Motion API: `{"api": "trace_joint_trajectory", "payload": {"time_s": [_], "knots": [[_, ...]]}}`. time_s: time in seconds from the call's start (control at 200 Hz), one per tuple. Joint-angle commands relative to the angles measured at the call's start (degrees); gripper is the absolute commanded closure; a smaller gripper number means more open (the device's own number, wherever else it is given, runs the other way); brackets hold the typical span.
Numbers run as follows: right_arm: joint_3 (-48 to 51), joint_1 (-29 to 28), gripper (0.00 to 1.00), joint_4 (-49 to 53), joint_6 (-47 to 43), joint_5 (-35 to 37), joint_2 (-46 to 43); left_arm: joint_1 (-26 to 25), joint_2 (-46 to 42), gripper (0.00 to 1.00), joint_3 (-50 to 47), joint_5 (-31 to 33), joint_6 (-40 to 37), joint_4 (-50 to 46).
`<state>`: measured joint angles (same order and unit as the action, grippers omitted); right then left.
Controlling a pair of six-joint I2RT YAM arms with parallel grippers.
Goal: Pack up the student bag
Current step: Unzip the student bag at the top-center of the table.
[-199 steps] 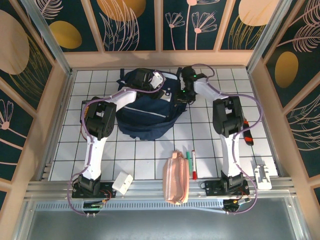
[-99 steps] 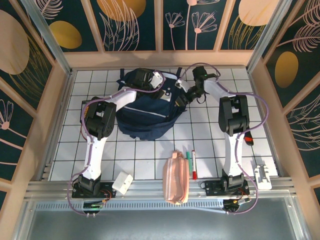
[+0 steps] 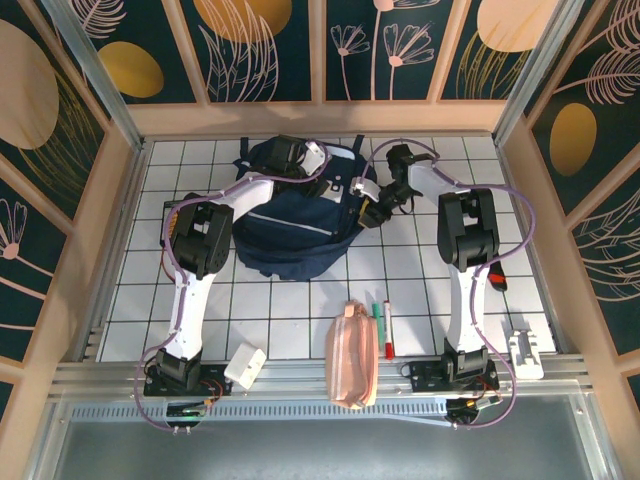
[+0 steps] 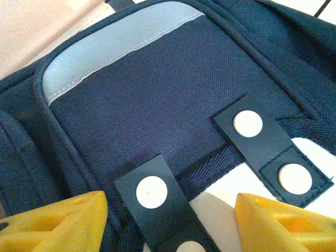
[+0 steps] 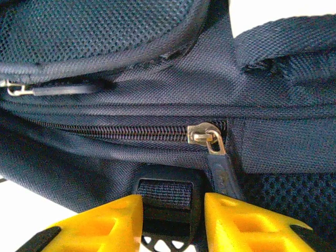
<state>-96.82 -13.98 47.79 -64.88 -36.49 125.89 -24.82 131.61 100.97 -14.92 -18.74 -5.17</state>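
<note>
Floral booth walls (image 3: 260, 50) round white gridded worktop (image 3: 260, 310), student bag (image 3: 290, 225) lies far-centre, left tool (image 4: 170, 215) open over its snap flap (image 4: 157, 115), likely to steady it, right tool (image 5: 172, 210) straddles a strap buckle (image 5: 165, 191) just beside the zip pull (image 5: 210, 139), can't tell if clamped, probably lining up to unzip.

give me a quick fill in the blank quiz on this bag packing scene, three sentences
1. The pencil pouch near the table's front edge is ____.
2. Beside it lie a green marker and a ____ one.
3. The left gripper hovers over the student bag; its fingers are ____.
Missing words: pink; red; yellow
</note>
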Motion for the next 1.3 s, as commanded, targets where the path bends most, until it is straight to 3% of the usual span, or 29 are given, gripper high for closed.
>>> {"api": "trace_joint_trajectory", "payload": {"time_s": [0.0,0.06,0.34,0.676,1.296], "knots": [[0.02,0.21,0.7,0.13,-2.18,0.95,1.35,0.74,2.64,0.35,1.07,1.35,1.58,-2.92],[-0.46,0.29,0.74,-0.21,-2.01,-0.24,1.81,0.74,2.61,0.35,1.16,1.3,1.64,-2.83],[-1.99,1.36,0.73,-2.59,-2.64,-2.84,2.09,0.74,2.49,0.35,0.99,1.2,1.45,-2.72],[-1.71,2.24,0.68,-4.72,-9.48,-6.36,-2.83,0.74,2.64,0.35,0.81,1.18,1.38,-2.57],[1.27,0.12,0.59,-11.25,-9.3,1.42,1.21,0.74,3.17,0.35,0.73,1.45,1.34,-2.76]]}}
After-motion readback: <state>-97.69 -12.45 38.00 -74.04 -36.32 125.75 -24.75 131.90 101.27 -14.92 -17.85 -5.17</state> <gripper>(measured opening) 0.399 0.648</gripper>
